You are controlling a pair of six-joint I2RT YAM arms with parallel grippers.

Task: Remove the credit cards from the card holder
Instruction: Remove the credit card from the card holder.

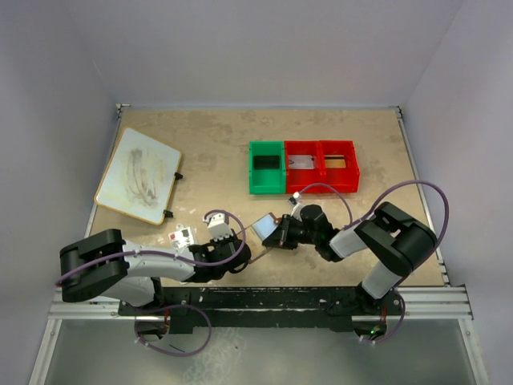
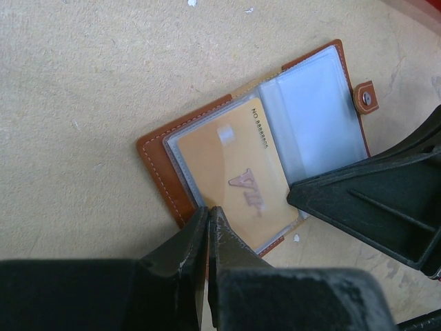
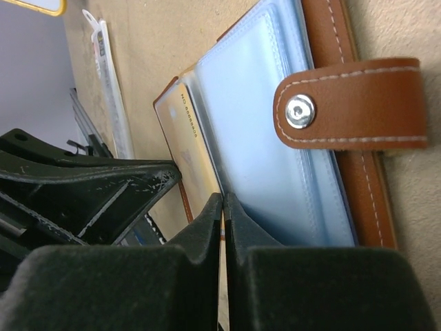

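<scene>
The card holder (image 2: pixel 158 155) lies open on the table, brown leather with a snap tab (image 3: pixel 358 103) and bluish clear sleeves. A golden tan credit card (image 2: pixel 227 158) marked VIP sits in the left sleeve. My left gripper (image 2: pixel 209 210) is shut on the holder's near leather edge. My right gripper (image 3: pixel 224 200) is shut at the seam between the golden card (image 3: pixel 189 145) and the bluish sleeve, pinching the card page's corner. From above, both grippers meet at the holder (image 1: pixel 263 226). A silvery grey flat piece (image 1: pixel 300 163) lies in the middle red bin.
A green bin (image 1: pixel 266 145) and two red bins (image 1: pixel 321 144) stand in a row behind the holder. A speckled packet with a red mark (image 1: pixel 182 237) lies by my left arm. A white board (image 1: pixel 138 175) rests at the far left.
</scene>
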